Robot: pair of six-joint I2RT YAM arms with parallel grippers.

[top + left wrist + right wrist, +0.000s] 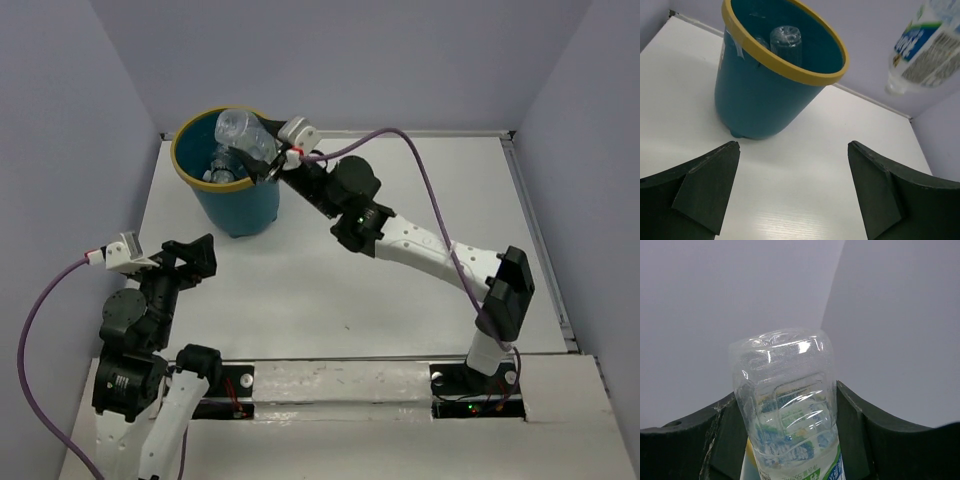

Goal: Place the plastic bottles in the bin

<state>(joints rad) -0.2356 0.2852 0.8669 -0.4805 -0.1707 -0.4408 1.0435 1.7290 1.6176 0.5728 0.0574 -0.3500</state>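
The teal bin (pixel 240 205) with its yellow rim stands at the far left of the table. My right gripper (pixel 260 160) hovers over its opening, shut on a clear plastic bottle (pixel 238 128) with a green and blue label. In the right wrist view that bottle (pixel 785 390) fills the gap between the fingers (pixel 860 435), base pointing up. Other bottles (pixel 222 172) lie inside the bin; one clear bottle (pixel 786 44) shows in the left wrist view. My left gripper (pixel 190 255) stands open and holds nothing, near the bin (pixel 760 95), well above the table.
The held bottle (pixel 925 45) hangs at the upper right of the left wrist view. Grey walls close the table on three sides. A purple cable (pixel 430 190) loops over the right arm.
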